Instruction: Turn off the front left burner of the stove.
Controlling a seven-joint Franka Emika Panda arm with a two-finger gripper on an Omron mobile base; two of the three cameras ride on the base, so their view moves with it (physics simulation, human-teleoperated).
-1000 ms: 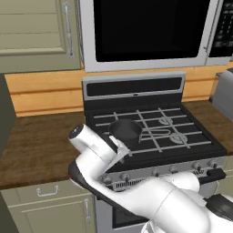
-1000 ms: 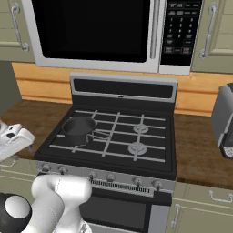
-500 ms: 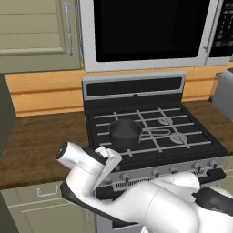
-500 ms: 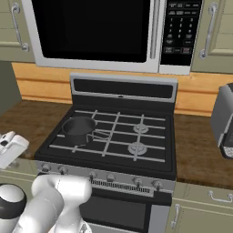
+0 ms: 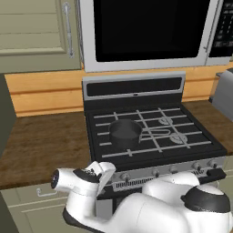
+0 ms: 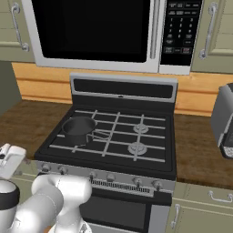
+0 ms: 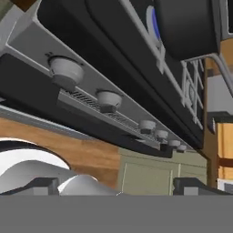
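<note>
The black stove with a steel-grey front stands ahead. A dark saucepan covers the front left burner; its grate bars show around the pan. In the hand view a blue flame ring glows under the saucepan. Silver knobs run along the front panel. My gripper hangs low at the stove's front left corner, just left of the leftmost visible knob. Its fingertips stand far apart, so the gripper is open and holds nothing, still short of the knobs.
A microwave hangs above the stove. Wooden counter flanks both sides, with a toaster on the right. Cabinet doors sit under the counter. The oven handle bar runs below the knobs.
My arm has swung down and to the left, from above the cooktop's front edge to below counter height at the stove's front left corner. Pan and stove have not moved.
</note>
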